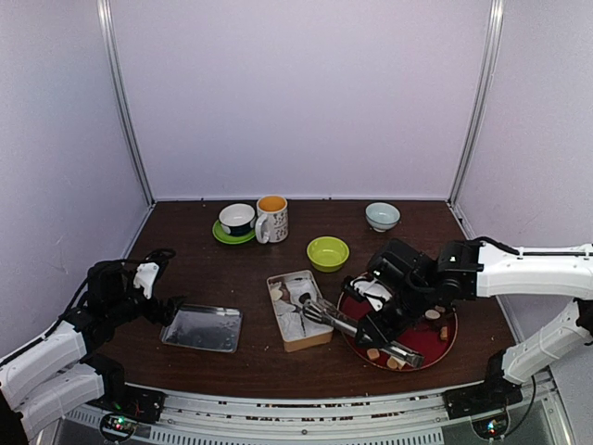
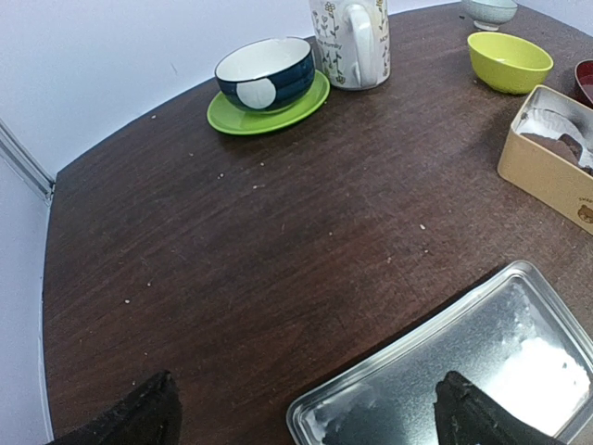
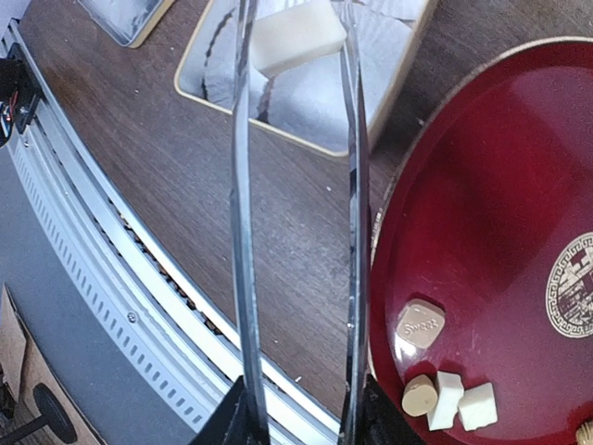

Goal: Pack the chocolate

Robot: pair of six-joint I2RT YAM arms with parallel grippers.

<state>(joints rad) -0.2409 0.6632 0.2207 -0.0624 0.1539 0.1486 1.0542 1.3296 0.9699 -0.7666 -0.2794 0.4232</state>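
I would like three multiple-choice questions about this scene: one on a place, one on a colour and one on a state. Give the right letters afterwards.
1. The white chocolate piece between the tips of the tongs is
A. over the tan box
B. over the red plate
C. inside the green bowl

2. The saucer under the dark blue bowl is
A. red
B. green
C. white

3. The left gripper is
A. open and empty
B. shut on the metal tray
C. shut on the mug

Answers:
1 A, since the right wrist view shows the piece above the paper cups inside the box.
2 B, since the left wrist view shows a bright green rim around the bowl's foot.
3 A, since its jaws stand wide apart and hold nothing.
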